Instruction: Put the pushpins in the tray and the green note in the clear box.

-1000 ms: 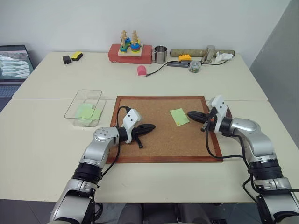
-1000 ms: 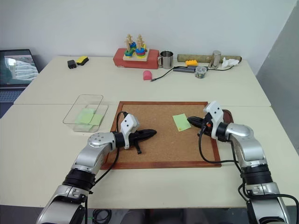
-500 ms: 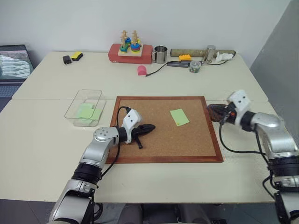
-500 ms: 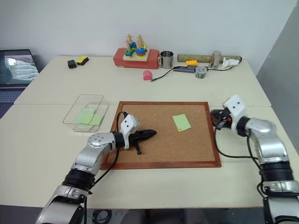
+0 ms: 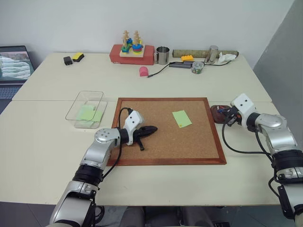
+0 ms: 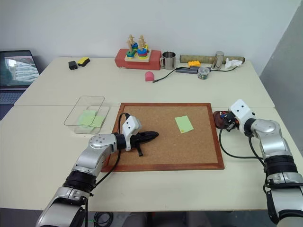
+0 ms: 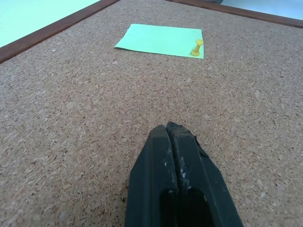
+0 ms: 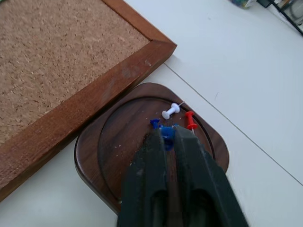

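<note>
Bright, even indoor light, soft faint shadows, no glare; near end-effector fingers slightly blurred.

My right gripper [image 8: 165, 142] sits over the tray [image 8: 109, 156], where pushpins [image 8: 170, 111] lie just ahead of its tips. The corkboard [image 5: 165, 130] lies left of it, bearing the note [image 5: 182, 118], ahead of my left gripper [image 5: 152, 128].

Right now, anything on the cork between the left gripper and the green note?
Bare cork. In the left wrist view, nothing lies between the left gripper and the green note on the corkboard; a yellow pushpin stands in the note's corner.
</note>
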Robot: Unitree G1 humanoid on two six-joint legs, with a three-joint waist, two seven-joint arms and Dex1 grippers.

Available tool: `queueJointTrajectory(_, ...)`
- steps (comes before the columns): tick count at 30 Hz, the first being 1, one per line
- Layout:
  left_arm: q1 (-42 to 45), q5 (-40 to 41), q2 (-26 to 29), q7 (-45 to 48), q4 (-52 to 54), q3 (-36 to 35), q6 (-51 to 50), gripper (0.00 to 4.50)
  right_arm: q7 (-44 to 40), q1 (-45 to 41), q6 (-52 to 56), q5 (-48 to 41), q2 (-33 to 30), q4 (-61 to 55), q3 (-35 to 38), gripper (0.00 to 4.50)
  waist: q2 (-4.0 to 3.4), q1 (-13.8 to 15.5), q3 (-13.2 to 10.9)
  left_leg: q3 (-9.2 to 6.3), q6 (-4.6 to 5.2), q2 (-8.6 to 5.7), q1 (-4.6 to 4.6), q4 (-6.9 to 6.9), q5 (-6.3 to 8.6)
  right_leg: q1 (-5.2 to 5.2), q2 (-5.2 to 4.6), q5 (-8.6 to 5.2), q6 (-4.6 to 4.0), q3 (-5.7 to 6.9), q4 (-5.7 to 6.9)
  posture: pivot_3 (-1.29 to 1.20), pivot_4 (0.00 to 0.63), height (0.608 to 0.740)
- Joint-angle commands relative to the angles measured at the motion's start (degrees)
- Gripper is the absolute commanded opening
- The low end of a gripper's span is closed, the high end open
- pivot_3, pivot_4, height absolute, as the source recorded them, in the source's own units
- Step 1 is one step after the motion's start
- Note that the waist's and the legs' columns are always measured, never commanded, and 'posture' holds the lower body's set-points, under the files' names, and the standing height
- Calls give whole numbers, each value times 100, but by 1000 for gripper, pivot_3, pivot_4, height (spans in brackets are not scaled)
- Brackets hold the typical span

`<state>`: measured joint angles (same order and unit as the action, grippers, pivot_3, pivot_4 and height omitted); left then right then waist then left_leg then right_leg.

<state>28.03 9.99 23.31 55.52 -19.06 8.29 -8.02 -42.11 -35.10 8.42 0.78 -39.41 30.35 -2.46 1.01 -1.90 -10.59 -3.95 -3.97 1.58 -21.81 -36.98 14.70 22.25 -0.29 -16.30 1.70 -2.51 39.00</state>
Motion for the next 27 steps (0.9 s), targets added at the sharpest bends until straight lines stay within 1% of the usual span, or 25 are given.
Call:
queueJointTrajectory(1, -98, -105, 5, -16, -59, 75, -10, 0, -65, -160, -130, -17, -18, 34, 58, 1501, 0, 0, 0, 0, 0, 0, 0, 0, 0, 0, 0, 0, 0, 0, 0, 0, 150, 740)
queueJointTrajectory(3, -113, -102, 9, -23, -51, 66, -10, 0, -100, -168, -111, -13, -23, 36, 67, 1832, 0, 0, 0, 0, 0, 0, 0, 0, 0, 0, 0, 0, 0, 0, 0, 0, 150, 740)
queueJointTrajectory(11, -97, -107, -8, -40, -64, 67, -11, 0, -135, -183, -52, -151, -36, -112, 222, 1832, 0, 0, 0, 0, 0, 0, 1, 0, 0, 0, 0, 0, 0, 0, 1, 0, 150, 740)
queueJointTrajectory(14, -88, -106, -6, -46, -75, 58, -8, 0, -279, -145, 100, -383, -116, -568, 411, 1832, 0, -1, 0, 0, 0, 0, 1, 0, 0, 0, 0, 0, 0, 0, 1, 0, 150, 740)
queueJointTrajectory(18, -73, -94, -1, -47, -96, 38, -7, 0, -635, 35, 529, -868, -141, -1567, 550, 1832, -2, -1, 0, -1, 0, 0, 0, 0, 0, 1, 0, 0, 0, 0, 1, 0, 150, 740)
queueJointTrajectory(21, -67, -96, -3, -46, -103, 44, -4, 0, -850, 258, 825, -1141, -72, -2239, 488, 1832, -2, 1, 0, -5, 0, 1, 0, 0, 0, -2, 0, 0, 0, 4, 1, 0, 150, 740)
queueJointTrajectory(25, -35, -101, -10, -34, -127, 54, 3, 0, -821, 451, 1024, -1212, 157, -2871, 245, 1832, -2, 2, 0, -8, 0, 1, 0, -1, 0, -2, 1, 0, 0, 5, 1, 0, 150, 740)
queueJointTrajectory(27, -30, -100, -10, -28, -133, 56, 7, 0, -778, 575, 1191, -1285, 402, -3162, 52, 1832, -2, 1, 0, -8, 0, 1, 0, -2, 0, -2, 1, 0, 0, 5, 3, 0, 150, 740)
